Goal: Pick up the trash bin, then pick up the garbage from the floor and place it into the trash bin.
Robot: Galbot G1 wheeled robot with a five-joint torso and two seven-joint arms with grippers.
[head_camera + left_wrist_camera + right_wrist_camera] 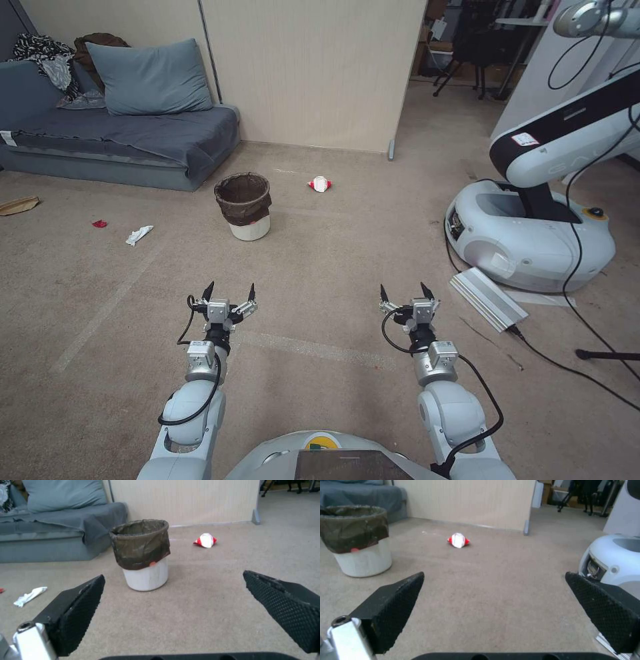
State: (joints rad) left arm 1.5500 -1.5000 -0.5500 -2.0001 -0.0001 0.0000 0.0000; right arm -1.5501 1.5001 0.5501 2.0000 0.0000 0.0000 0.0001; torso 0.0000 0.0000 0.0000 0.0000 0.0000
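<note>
Left gripper [173, 597] fingers spread wide, holding nothing, low over beige carpet [206, 610]. Trash bin [141, 555] upright straight ahead, dark bag folded over rim. Red-and-white carton [205, 540] beyond it; white tissue wad [30, 596] well apart; grey sofa [56, 530] behind.

Trash bin [244, 207]: small, round, white plastic, upright on the carpet [333, 267], lined with a dark brown-black bag folded down over the rim and upper wall; mouth open; small orange-red spot at the bag's lower edge; standing just in front of the sofa corner. Carton [320, 184]: crumpled, red and white, lying on the carpet near the bin, on its right and slightly farther back, apart from it. Tissue wad [139, 235]: white, crumpled, elongated, on the carpet left of the bin. Red scrap [99, 224]: small, flat, just beyond the tissue to the left. Brown paper bag [19, 205]: flat, at the far left edge. Carpet: beige-tan, short-pile, faint pale strips.
</note>
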